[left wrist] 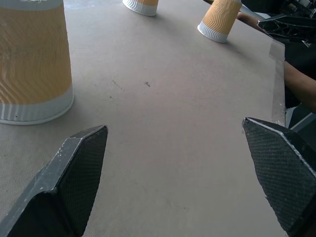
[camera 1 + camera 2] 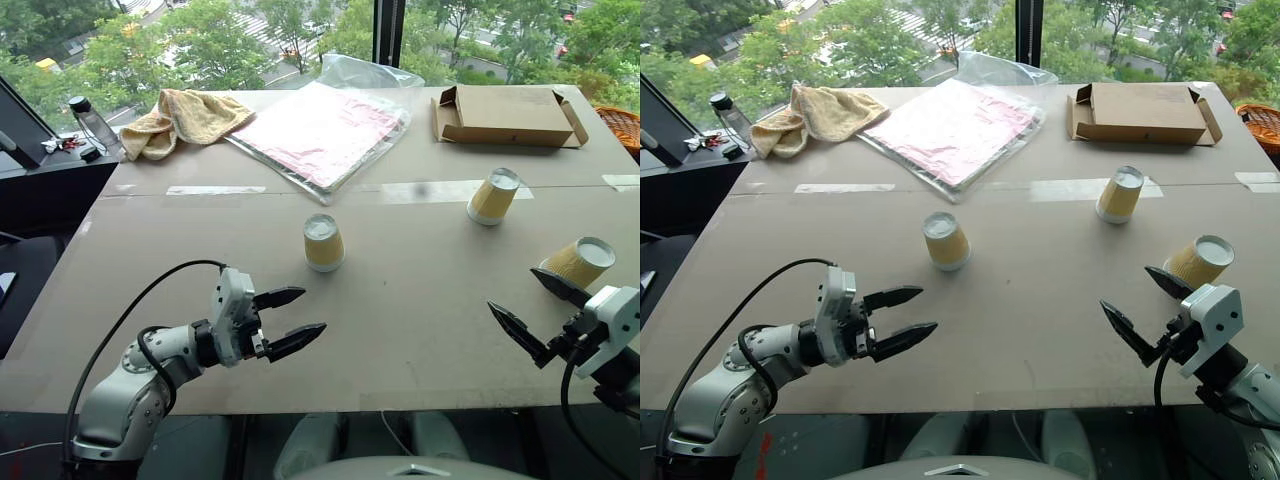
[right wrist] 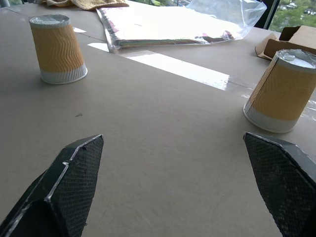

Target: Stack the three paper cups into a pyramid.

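Note:
Three paper cups stand upside down and apart on the brown table (image 2: 420,340). One cup (image 2: 323,243) is near the middle. A second cup (image 2: 493,196) is farther back on the right, and the third cup (image 2: 577,263) stands near the right edge. My left gripper (image 2: 312,310) hovers open, short of the middle cup (image 1: 32,59) and a little to its left, with nothing between its fingers. Just in front of the right-edge cup, my right gripper (image 2: 513,290) is open and empty, pointing in toward the table. Its wrist view shows the middle cup (image 3: 57,47) and the back cup (image 3: 282,91).
At the back of the table lie a yellow towel (image 2: 185,115), a bagged pink sheet pack (image 2: 320,130) and an open cardboard box (image 2: 505,115). A water bottle (image 2: 95,125) stands off the back left corner. The table's front edge runs just below both grippers.

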